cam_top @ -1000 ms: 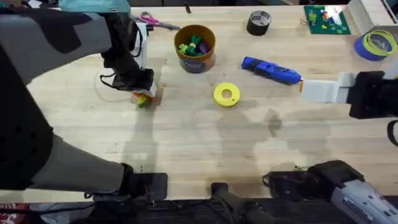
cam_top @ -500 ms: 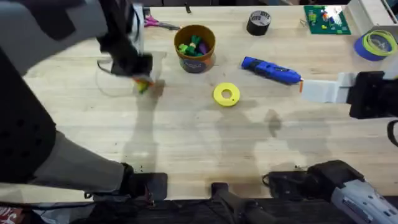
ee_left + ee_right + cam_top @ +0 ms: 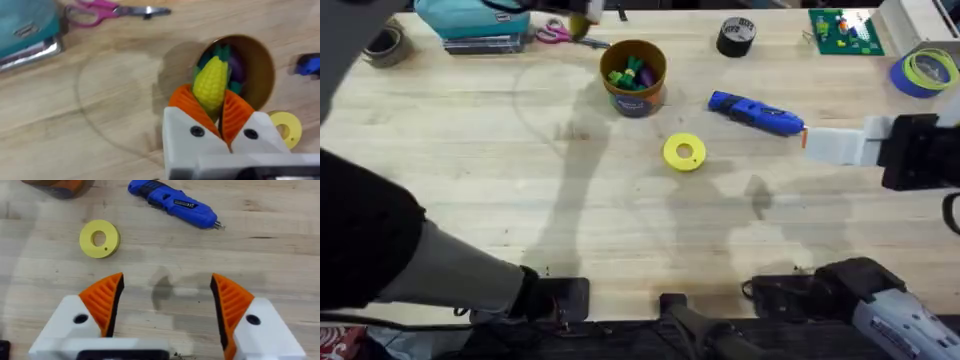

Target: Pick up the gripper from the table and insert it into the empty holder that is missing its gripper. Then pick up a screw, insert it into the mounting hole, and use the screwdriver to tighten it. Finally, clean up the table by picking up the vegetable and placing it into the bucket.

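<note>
Overhead, L to R: teal box (image 3: 470, 18) at table's 11 o'clock, pink scissors (image 3: 560, 33) just beside it. Left arm (image 3: 380, 120) big, dark, blurred across the left side

Left gripper (image 3: 216, 107) clamped on the vegetable (image 3: 210, 83): small yellow corn-shaped toy, bumpy kernel texture, oblong w/ rounded tip. Held at its lower half betw the orange ribbed pads (image 3: 186, 104), tip sticking out. In left wrist view it sits over the bucket (image 3: 260, 70) mouth, slightly to one side; can't tell height above rim. Judgement: toy looks light, hard plastic, prob a bit slippery on smooth ends, so mid-body pinch across the narrow width is the right hold. Not fragile, a drop into the cup shld be fine

Bucket (image 3: 633, 77) at 12 o'clock, round brown-orange wall, dark blue base band, green + purple toys inside. Yellow disc (image 3: 683, 152) w/ centre hole near table centre, flat, matte. Black tape roll (image 3: 736, 36) at 1 o'clock

Screwdriver (image 3: 756, 113) at 2 o'clock, lying flat, bright blue glossy pen shape, thin metal tip (image 3: 219, 225) pointing toward 3 o'clock. Rigid

Right gripper (image 3: 167, 302) at 3 o'clock, fingers spread wide, nothing betw them; white angular mounts, orange ribbed wedges. Bare light wood-grain table (image 3: 620, 220) below

Green board (image 3: 844, 30) and blue tape ring (image 3: 925, 72) at far 2 o'clock
</note>
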Tool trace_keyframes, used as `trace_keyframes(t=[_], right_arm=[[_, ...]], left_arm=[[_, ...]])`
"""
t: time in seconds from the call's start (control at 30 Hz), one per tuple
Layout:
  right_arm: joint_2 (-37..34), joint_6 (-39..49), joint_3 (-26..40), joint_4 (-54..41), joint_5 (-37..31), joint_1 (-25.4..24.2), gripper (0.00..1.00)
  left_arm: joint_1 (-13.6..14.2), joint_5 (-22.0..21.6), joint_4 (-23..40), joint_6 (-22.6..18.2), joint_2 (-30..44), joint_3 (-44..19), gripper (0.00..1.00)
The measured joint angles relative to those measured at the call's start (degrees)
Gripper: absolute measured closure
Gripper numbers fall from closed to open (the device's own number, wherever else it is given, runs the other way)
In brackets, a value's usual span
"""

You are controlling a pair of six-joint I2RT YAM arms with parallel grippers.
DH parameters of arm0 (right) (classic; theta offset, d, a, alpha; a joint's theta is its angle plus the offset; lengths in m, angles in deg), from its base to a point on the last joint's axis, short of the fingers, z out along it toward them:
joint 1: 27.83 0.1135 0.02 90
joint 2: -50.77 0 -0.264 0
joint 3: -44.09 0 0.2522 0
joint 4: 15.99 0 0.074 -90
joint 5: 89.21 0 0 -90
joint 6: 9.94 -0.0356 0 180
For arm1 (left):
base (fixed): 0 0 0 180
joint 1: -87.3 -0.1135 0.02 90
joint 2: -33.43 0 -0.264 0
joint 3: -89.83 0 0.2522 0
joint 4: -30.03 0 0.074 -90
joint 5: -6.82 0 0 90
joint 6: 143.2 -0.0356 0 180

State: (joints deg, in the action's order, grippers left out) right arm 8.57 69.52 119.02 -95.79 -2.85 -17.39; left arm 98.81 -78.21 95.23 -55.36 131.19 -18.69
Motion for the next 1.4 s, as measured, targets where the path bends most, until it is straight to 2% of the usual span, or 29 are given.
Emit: trace_keyframes(t=[0.07, 0.1, 0.23, 0.5, 0.7, 0.73, 0.9, 0.93, 1.27, 1.37, 1.4], right_arm=[[0.0, 0.0, 0.0, 0.0, 0.0, 0.0, 0.006], [0.0, 0.0, 0.0, 0.0, 0.0, 0.0, 0.006], [0.0, 0.0, 0.0, 0.0, 0.0, 0.0, 0.006], [0.0, 0.0, 0.0, 0.0, 0.0, 0.0, 0.006], [0.0, 0.0, 0.0, 0.0, 0.0, 0.0, 0.006], [0.0, 0.0, 0.0, 0.0, 0.0, 0.0, 0.006], [0.0, 0.0, 0.0, 0.0, 0.0, 0.0, 0.006], [0.0, 0.0, 0.0, 0.0, 0.0, 0.0, 0.006], [0.0, 0.0, 0.0, 0.0, 0.0, 0.0, 0.006], [0.0, 0.0, 0.0, 0.0, 0.0, 0.0, 0.006], [0.0, 0.0, 0.0, 0.0, 0.0, 0.0, 0.006]], left_arm=[[1.9, 0.1, -1.0, 0.0, 0.0, 0.0, 0.970], [5.5, 0.2, -3.5, 0.0, 0.1, 0.0, 0.970], [7.9, 0.4, -4.9, 0.0, 1.1, 0.0, 0.970], [9.0, 0.4, -5.7, 0.0, 7.2, 0.0, 0.970], [9.0, 0.4, -4.7, -0.1, 7.5, 0.0, 0.964], [9.0, 0.4, -4.4, -0.2, 7.5, 0.0, 0.866], [9.0, 0.4, -3.2, -0.2, 7.5, 0.0, 0.086], [9.0, 0.4, -3.0, 0.0, 7.5, 0.0, 0.040], [9.0, 0.4, 0.7, 0.0, 6.7, -0.1, 0.015], [9.0, 0.2, 4.3, 0.0, 4.3, -0.3, 0.015], [9.0, -0.5, 9.7, 0.0, 0.7, -0.9, 0.016]])
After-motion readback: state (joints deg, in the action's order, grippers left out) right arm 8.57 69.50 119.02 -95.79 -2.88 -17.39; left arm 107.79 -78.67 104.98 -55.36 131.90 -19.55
